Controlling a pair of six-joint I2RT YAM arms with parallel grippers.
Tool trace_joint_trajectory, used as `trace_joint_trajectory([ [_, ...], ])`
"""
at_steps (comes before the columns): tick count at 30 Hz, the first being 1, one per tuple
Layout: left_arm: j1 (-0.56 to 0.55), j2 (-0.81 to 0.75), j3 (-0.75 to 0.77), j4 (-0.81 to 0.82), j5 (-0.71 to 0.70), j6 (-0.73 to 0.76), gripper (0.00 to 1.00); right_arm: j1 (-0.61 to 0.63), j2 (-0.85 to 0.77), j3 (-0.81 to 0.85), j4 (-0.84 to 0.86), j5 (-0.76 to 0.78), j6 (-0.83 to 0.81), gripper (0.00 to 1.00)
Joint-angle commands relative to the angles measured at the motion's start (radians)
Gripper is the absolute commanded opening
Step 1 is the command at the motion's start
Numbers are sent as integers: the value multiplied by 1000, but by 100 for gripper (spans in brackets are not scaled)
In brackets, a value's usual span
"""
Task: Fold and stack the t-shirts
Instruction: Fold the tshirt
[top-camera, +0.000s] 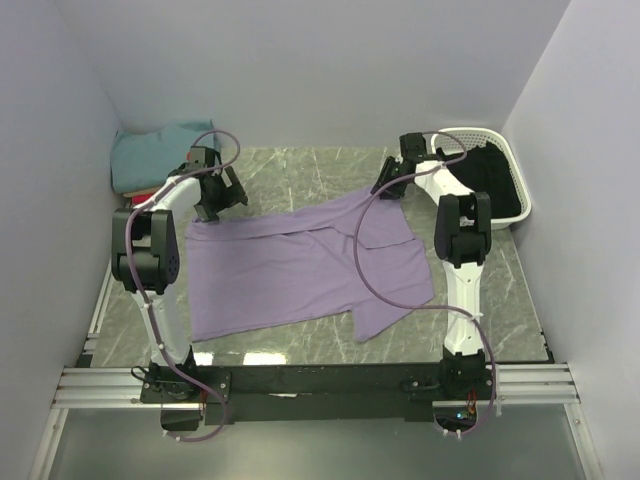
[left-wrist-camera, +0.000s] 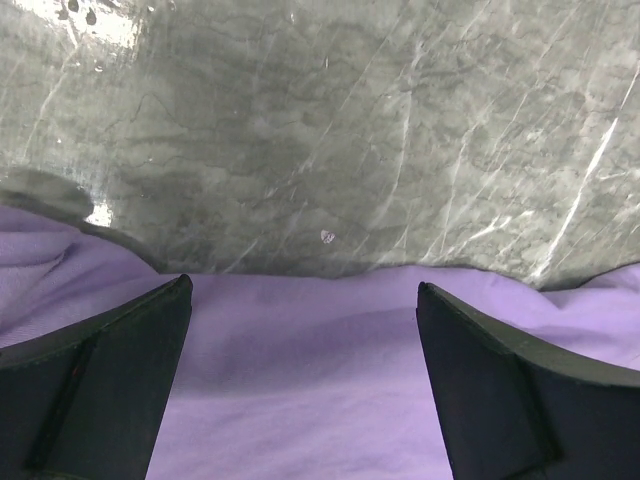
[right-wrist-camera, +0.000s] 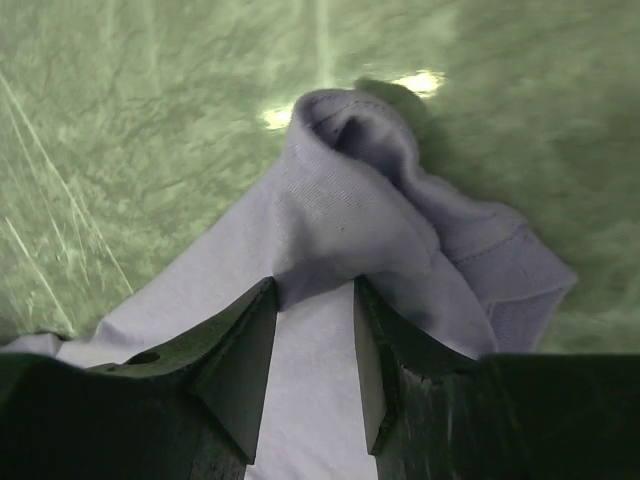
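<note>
The grey marble table (top-camera: 300, 170) lies under the lavender t-shirt (top-camera: 280, 275), which is spread almost flat on it. The right part of the shirt is turned over itself in a loose fold.

A white laundry basket (top-camera: 512, 165) stands behind and to the right of the lavender t-shirt, apart from it, and some dark cloth (top-camera: 490, 175) is seen inside. A folded teal t-shirt (top-camera: 150, 150) is placed behind and to the left of the lavender t-shirt, also apart from it. What lies under the teal one cannot be told clearly.

The left gripper (top-camera: 218, 195) is held above the far left edge of the lavender t-shirt. In the left wrist view its fingers (left-wrist-camera: 100, 380) are spread wide, with nothing between them, and purple cloth and bare marble are seen below.

The right gripper (top-camera: 390, 185) is found at the far right corner of the lavender t-shirt. In the right wrist view its fingers (right-wrist-camera: 230, 370) are partly open over the lavender cloth, with nothing held between them, and a bunched fold of it rises just beyond the tips.

A thin purple cable (top-camera: 362, 270) from the right arm is seen running across the right part of the lavender t-shirt.
</note>
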Motion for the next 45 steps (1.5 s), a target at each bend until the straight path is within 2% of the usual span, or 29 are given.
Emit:
trace_joint_trajectory([
  [1,-7,1,50,-4,-4,6,100,-32,41,46,-99,8,28,46],
  [4,-7,-5,52,-7,1,9,99,-58,41,30,-83,-43,57,48],
  [9,-7,-10,66,-25,-1,16,100,-81,102,132,-152,-72,74,50],
  [11,-7,-16,67,-25,2,16,99,-89,122,194,-188,-34,83,61],
  [13,-7,-20,69,-25,5,19,99,-109,116,193,-179,-18,80,64],
  [15,-7,-26,69,-30,2,20,100,-117,117,210,-177,-35,89,64],
  [16,-7,-31,67,-30,-1,20,100,-159,128,255,-191,-36,91,64],
  [19,-7,-36,70,-35,-7,17,100,-185,173,351,-249,-23,79,63],
  [23,-7,-40,73,-41,-17,17,99,-239,150,288,-219,11,80,63],
  [27,-7,-43,73,-47,-31,17,99,-259,154,290,-202,-27,47,62],
  [30,-7,-54,66,-48,-57,14,99,-252,75,207,-73,-104,15,62],
  [34,-9,-164,-15,22,-60,8,100,-229,-155,-49,154,-248,-24,63],
  [40,-30,-446,-213,206,-30,3,99,-147,-463,-242,216,-188,-145,67],
  [43,-44,-535,-281,199,-25,-17,100,-141,-580,-359,213,-178,-133,68],
  [45,-63,-578,-334,180,-39,-21,100,-136,-626,-428,225,-231,-116,68],
])
